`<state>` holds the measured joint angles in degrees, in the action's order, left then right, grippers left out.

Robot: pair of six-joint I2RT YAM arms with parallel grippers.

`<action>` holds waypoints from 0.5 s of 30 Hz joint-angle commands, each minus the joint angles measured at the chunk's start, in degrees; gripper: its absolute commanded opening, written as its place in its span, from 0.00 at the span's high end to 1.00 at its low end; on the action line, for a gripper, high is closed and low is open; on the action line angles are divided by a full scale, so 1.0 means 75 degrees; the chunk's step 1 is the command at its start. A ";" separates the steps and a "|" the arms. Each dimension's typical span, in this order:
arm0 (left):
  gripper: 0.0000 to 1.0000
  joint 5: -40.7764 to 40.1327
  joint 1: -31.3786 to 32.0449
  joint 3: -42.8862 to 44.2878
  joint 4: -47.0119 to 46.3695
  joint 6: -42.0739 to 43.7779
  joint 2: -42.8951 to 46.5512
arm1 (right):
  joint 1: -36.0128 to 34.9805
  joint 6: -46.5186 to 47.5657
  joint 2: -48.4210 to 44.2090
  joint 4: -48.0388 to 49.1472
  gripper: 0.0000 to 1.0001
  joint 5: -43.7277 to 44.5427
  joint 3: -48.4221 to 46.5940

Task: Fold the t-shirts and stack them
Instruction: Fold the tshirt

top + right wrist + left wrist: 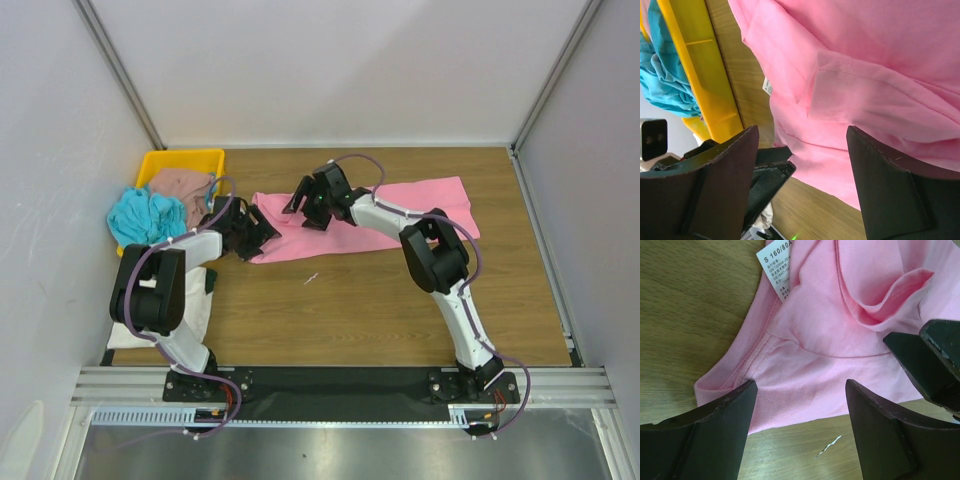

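A bright pink t-shirt (400, 215) lies spread across the wooden table, its left end bunched. My left gripper (258, 235) is open low over the shirt's left hem (810, 370), with nothing between its fingers (720, 425). A size label (776, 262) shows near the collar. My right gripper (305, 205) hovers open just above the pink cloth (865, 75), close to the left gripper (765, 172). A turquoise t-shirt (140, 215) and a dusty brown-pink one (185, 185) are heaped at the yellow tray (180, 158). A cream-white shirt (128, 338) lies under the left arm.
The yellow tray's wall (705, 75) stands just left of the pink shirt, with turquoise cloth (665, 65) hanging over it. A small white thread (829, 446) lies on the wood in front of the hem. White walls enclose the table on three sides.
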<state>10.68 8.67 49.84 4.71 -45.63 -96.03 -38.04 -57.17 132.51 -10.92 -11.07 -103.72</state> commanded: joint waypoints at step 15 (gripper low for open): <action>0.21 -0.0334 0.0016 -0.0201 0.0216 0.0037 -0.0309 | -0.0154 0.0040 0.0813 -0.1345 0.46 0.1031 -0.1745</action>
<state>10.68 8.67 49.82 4.71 -45.63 -96.03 -39.05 -57.12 139.15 -18.57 -5.13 -113.82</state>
